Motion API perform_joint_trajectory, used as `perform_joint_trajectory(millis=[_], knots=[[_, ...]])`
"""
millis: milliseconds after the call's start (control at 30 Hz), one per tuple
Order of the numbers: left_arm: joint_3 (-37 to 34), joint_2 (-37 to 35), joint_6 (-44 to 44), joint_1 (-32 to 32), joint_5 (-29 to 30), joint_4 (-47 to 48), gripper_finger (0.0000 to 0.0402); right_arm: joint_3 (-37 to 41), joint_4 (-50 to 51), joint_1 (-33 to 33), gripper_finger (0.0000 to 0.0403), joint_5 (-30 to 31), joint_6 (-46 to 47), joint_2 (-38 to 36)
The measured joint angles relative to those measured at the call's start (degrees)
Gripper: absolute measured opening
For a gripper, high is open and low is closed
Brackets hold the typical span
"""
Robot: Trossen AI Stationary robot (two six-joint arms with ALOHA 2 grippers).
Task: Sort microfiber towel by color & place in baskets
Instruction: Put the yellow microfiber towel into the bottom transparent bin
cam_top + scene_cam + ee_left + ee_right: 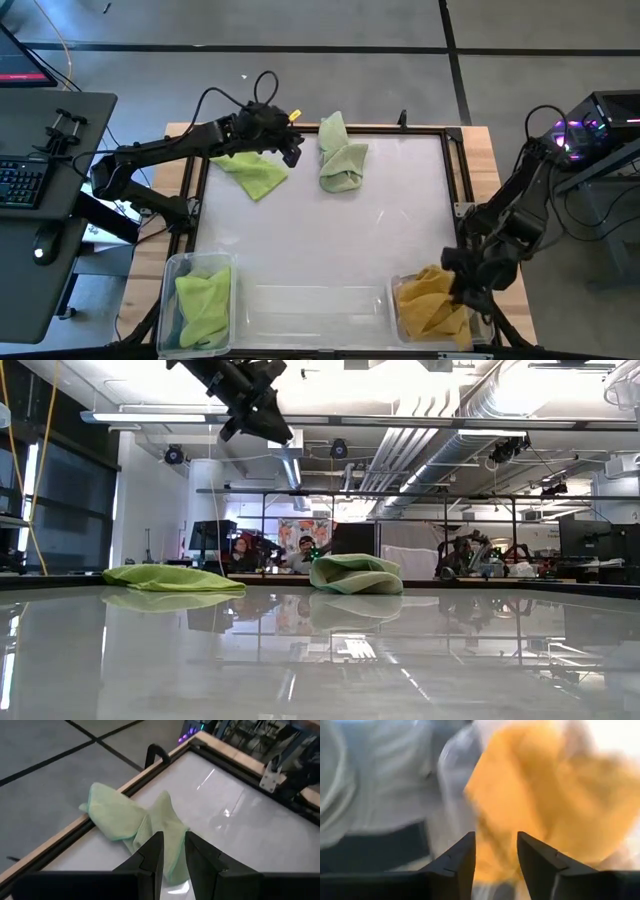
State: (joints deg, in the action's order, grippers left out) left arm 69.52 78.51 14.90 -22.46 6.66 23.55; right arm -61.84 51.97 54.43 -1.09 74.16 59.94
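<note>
Now parted fingers of right gripper (495, 865), empty, above crumpled yellow microfiber towel (555, 795) inside clear plastic basket (400, 322). Left gripper (173, 857) slightly apart, empty, pale green towel (140, 817) just beyond.

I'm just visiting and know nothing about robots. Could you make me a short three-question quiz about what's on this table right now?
1. True or false: the yellow towel lies in a basket.
2. How many green towels lie loose on the white surface?
3. Which gripper hangs over the yellow towel: A left, B right?

Key: 1 true. 2 two: one bright, one pale. 3 B.
</note>
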Motion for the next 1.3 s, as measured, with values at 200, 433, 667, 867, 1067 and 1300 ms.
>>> perform_joint_trajectory(millis=[200, 433, 667, 867, 1067, 1300], knots=[[0.0, -0.01, -0.04, 0.02, 0.0, -1.64, 0.0064, 2.85, 1.32, -0.52, 0.009, 13.17, 0.43, 0.7], [0.0, 0.01, -1.71, 0.02, -0.02, -1.38, 0.0064, 5.59, -2.82, 0.37, 0.0021, 10.52, -6.84, 10.58], [0.0, 0.01, -2.05, 0.02, -0.02, -1.32, 0.0064, 5.27, -7.22, 1.01, 0.0006, 9.89, -10.66, 20.82], [0.0, 0.01, -2.08, 0.02, -0.02, -1.23, 0.0064, 5.27, -6.96, 3.91, 0.0002, 11.8, -8.7, 24.96], [0.0, 0.01, -2.08, 0.02, -0.02, -1.16, 0.0064, 5.65, -6.72, 4.49, 0.0001, 12.26, -6.96, 25.35], [0.0, 0.03, -2.08, 0.02, -0.02, -1.12, 0.0064, 3.81, -5.43, 4.51, 0.0001, 10.85, -6.99, 25.27]])
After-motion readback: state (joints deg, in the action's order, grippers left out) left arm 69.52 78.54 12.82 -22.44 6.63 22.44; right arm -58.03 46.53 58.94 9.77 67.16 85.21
